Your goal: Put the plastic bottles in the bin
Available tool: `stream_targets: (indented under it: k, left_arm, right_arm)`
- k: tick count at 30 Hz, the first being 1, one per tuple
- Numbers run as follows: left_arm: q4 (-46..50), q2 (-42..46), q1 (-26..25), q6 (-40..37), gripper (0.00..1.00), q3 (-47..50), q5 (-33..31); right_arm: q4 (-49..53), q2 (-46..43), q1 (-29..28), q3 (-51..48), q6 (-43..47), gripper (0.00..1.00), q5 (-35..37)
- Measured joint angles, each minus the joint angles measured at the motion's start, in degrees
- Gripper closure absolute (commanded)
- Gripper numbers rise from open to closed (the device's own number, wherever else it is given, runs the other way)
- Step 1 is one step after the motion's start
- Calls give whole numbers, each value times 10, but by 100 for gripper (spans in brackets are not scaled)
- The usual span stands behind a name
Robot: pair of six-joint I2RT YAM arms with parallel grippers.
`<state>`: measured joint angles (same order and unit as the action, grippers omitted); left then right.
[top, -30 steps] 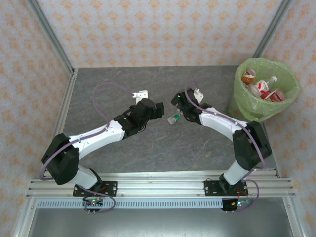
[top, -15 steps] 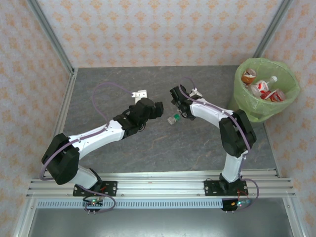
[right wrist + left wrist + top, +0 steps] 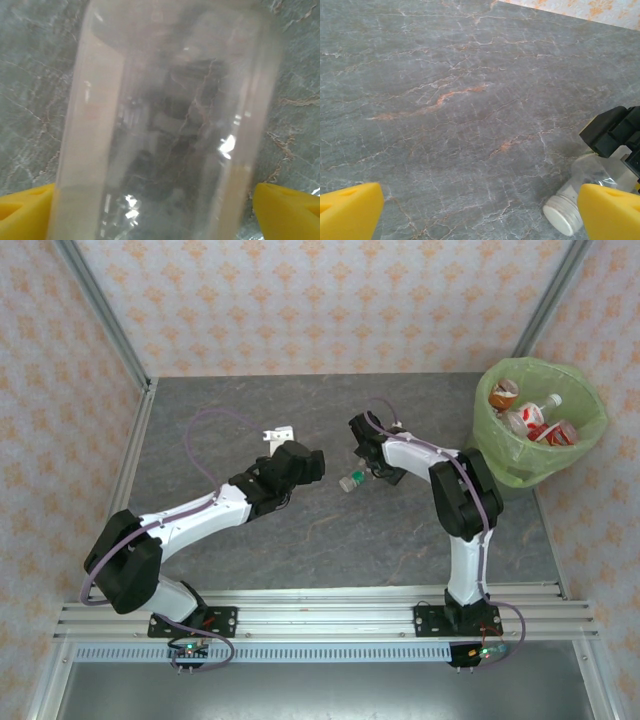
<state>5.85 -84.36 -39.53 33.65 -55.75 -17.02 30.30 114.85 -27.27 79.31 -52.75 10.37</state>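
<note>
Table top (image 3: 300,530): grey veined stone look, matt, smooth. Clear bottle (image 3: 165,125): transparent thin-walled plastic, glossy, with bright highlights. Cap (image 3: 563,216): opaque plastic, finely ribbed on the side. Bin liner (image 3: 495,450): translucent plastic film, crinkled, slightly shiny. Finger pads (image 3: 350,210): matt, smooth, probably moulded plastic or rubber. Arm shells (image 3: 200,512): smooth plastic, satin sheen. Frame rails (image 3: 330,615): bare brushed metal. Walls (image 3: 320,300): flat patterned covering, matt.

table bottles (image 3: 351,480): 2 | binned bottles (image 3: 528,418): 3 | bin (image 3: 488,452): 1 | arms (image 3: 200,510): 2
</note>
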Motion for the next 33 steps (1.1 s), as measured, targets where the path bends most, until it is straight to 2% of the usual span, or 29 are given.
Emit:
stream_targets:
  k: [3, 5, 10, 15, 29, 33]
  left_arm:
    - [0, 0, 2, 0, 0, 0, 0]
    - [0, 0, 3, 0, 0, 0, 0]
    - [2, 0, 3, 0, 0, 0, 0]
    - [4, 0, 3, 0, 0, 0, 0]
    - [4, -2, 3, 11, 0, 0, 3]
    - [4, -3, 3, 13, 0, 0, 5]
  right_arm:
    - [2, 15, 0, 9, 6, 15, -6]
    - [2, 21, 0, 10, 12, 21, -9]
    - [5, 21, 0, 9, 14, 25, -8]
    - [0, 16, 0, -3, 22, 36, -3]
    - [-73, -37, 0, -88, 49, 45, 3]
    - [-89, -52, 0, -111, 67, 50, 3]
